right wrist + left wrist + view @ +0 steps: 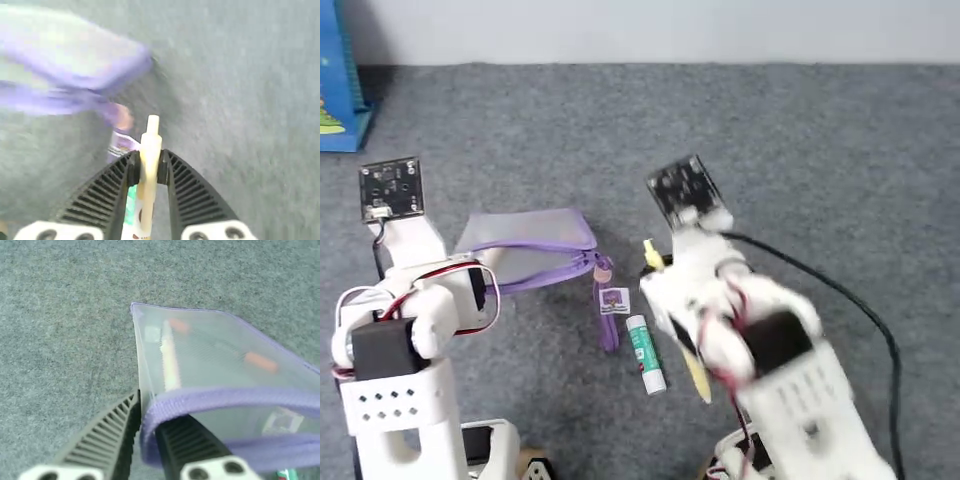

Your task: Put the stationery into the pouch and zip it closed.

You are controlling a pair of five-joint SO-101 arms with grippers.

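My left gripper [148,412] pinches the pouch [215,357] by its rim; my right gripper [148,161] clamps a pale pen [150,142]. The narrow mouth may snag its tip, twisting the pen loose.

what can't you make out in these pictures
Left wrist view: things inside the pouch are only pale and orange smudges through its cloudy wall.
Right wrist view: the pouch is blurred, so whether its zip is open cannot be told.
Right wrist view: the pen in the right gripper is cut off by the frame edge, and the glue stick sits mostly behind that gripper.
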